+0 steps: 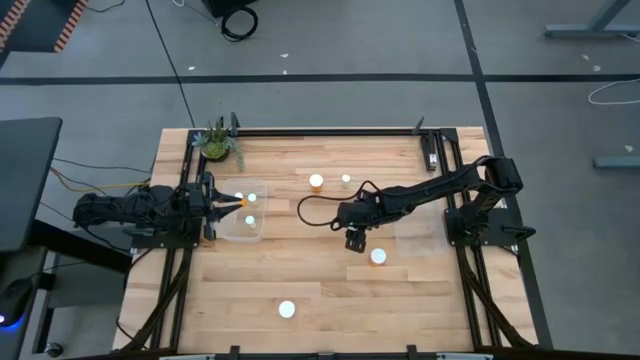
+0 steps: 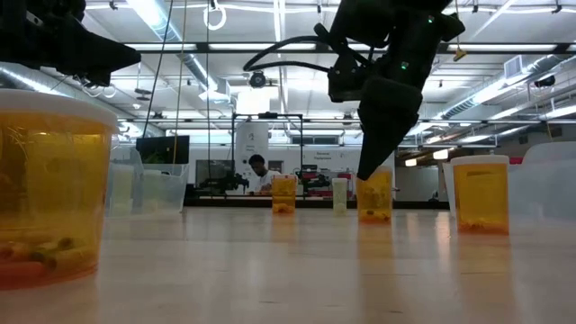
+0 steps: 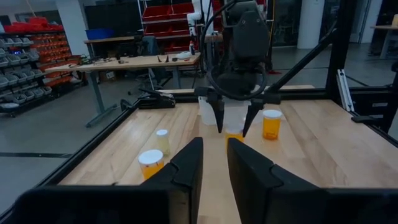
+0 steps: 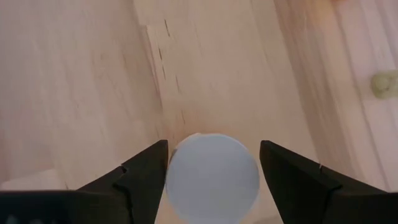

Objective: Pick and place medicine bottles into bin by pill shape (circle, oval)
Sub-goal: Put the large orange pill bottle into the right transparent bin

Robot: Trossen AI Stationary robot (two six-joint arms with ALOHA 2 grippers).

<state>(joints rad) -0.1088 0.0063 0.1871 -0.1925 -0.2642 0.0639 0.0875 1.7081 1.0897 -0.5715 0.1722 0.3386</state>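
Note:
My right gripper (image 4: 212, 163) (image 1: 357, 240) is open and points down over one medicine bottle. That bottle's white cap (image 4: 212, 176) shows between the two fingers, and its amber body (image 3: 234, 132) (image 2: 373, 196) stands upright on the table below them. The gripper hides this bottle in the high view. More medicine bottles stand upright on the table: one (image 1: 378, 256) just beside that gripper, two (image 1: 316, 181) (image 1: 346, 179) farther back and one (image 1: 287, 309) near the front edge. My left gripper (image 3: 214, 165) (image 1: 222, 205) waits level at the table's left, its fingers a narrow gap apart with nothing between them.
A clear bin (image 1: 245, 228) lies under my left gripper with three white-capped bottles (image 1: 252, 197) (image 1: 250, 220) in it. A second clear bin (image 1: 420, 230) sits under my right arm. A green potted plant (image 1: 218, 145) stands at the far left corner. Bare wood lies along the front.

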